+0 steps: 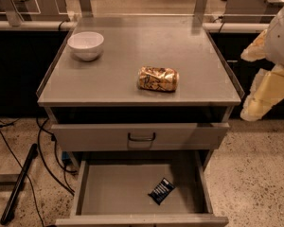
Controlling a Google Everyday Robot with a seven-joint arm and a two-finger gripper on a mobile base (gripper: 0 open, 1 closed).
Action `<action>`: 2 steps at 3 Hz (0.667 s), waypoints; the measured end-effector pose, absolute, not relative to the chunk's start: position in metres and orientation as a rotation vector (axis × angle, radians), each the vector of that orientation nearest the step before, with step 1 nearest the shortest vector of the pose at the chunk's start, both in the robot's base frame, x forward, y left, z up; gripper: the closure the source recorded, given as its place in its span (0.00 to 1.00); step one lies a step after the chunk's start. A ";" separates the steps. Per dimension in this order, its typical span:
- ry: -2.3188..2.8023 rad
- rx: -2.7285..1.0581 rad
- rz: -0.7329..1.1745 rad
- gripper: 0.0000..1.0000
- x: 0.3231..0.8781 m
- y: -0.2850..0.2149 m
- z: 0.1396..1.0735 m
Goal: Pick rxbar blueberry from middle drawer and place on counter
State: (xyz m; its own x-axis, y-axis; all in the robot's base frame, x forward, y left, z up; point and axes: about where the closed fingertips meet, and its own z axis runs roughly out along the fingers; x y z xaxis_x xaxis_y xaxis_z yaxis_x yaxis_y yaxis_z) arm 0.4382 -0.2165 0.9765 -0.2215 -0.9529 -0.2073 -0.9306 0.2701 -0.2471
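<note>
Where the middle drawer [113,193] stands pulled out, the rxbar blueberry [161,191] lies flat on its grey floor, right of centre: a small dark wrapper with white lettering, turned at a slant. The gripper [266,96] hangs beside the right edge of the surface [118,84], holding nothing; it is mostly open; whether it is closing cannot be told.

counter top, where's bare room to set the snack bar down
Widest bare patch on the counter: back right, behind the can. Also the front left, between the bowl and the front edge. Tightest around the can, right of middle. The gripper hangs beyond the right rim.
</note>
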 end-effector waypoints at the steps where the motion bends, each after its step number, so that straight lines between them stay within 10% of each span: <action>1: 2.275 -1.653 -0.071 0.55 0.435 -0.218 0.954; 2: 2.346 -1.541 -0.042 0.79 0.433 -0.221 0.918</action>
State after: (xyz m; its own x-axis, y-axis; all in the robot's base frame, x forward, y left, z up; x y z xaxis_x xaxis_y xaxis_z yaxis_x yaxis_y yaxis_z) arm 0.4335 -0.2214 0.9178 -0.3583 -0.8972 -0.2582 -0.8873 0.4133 -0.2047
